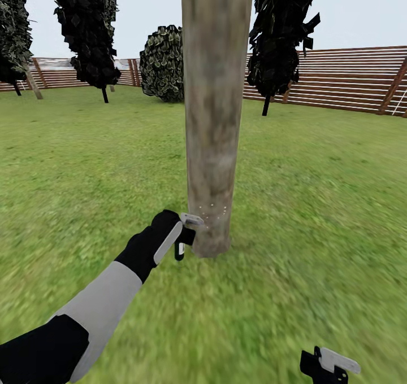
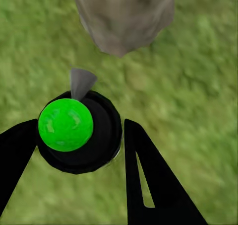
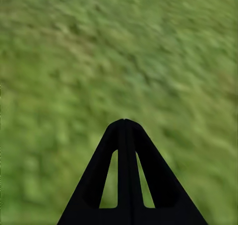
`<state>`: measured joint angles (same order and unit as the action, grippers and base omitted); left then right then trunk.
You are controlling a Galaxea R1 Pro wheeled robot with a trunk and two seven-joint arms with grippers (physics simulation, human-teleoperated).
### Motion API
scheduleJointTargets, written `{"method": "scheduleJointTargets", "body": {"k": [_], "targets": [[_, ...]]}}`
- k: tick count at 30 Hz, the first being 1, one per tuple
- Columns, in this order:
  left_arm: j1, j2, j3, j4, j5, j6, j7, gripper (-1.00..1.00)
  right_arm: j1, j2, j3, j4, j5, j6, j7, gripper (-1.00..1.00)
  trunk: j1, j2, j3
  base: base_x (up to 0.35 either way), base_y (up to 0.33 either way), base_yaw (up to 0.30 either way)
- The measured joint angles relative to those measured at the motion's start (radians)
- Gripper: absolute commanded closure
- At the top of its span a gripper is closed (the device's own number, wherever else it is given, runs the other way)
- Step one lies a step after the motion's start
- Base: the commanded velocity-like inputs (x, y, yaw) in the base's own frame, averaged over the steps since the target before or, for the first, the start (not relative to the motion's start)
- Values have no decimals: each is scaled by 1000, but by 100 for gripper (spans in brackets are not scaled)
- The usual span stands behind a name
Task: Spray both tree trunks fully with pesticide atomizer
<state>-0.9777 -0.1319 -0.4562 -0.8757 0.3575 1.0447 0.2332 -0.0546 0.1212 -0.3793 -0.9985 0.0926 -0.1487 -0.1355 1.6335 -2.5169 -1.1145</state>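
Down at the trunk's foot, my left gripper (image 1: 183, 238) is pinching the pesticide atomizer (image 2: 79, 130), aimed at the tree trunk (image 1: 215, 118) just beside it, white pesticide (image 1: 212, 210) specks dotting the bark. My right gripper (image 3: 125, 128), fingers pressed together, hangs over lawn (image 1: 316, 203)

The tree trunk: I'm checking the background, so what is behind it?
Behind the tree trunk lie lawn, a leafy bush and slatted fence. Whatever stands directly behind it is covered.
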Motion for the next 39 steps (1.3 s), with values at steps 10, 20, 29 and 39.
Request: {"method": "scheduleJointTargets", "body": {"k": [10,20,29,39], "targets": [[11,-6,-2,-62,3,0,20,100,1,-1,-4,-8,0,-2,0,100,0,0,0,0,0,0],[2,-11,-4,-104,1,0,21,100,1,-1,-2,-1,-1,-2,0,100,0,0,0,0,0,0],[-48,-13,-4,-104,0,0,22,100,1,-1,-2,1,0,-2,0,100,0,0,0,0,0,0],[-49,-13,-3,-126,1,0,25,100,1,-1,-2,1,-1,-2,0,100,0,0,0,-85,0,0]]}}
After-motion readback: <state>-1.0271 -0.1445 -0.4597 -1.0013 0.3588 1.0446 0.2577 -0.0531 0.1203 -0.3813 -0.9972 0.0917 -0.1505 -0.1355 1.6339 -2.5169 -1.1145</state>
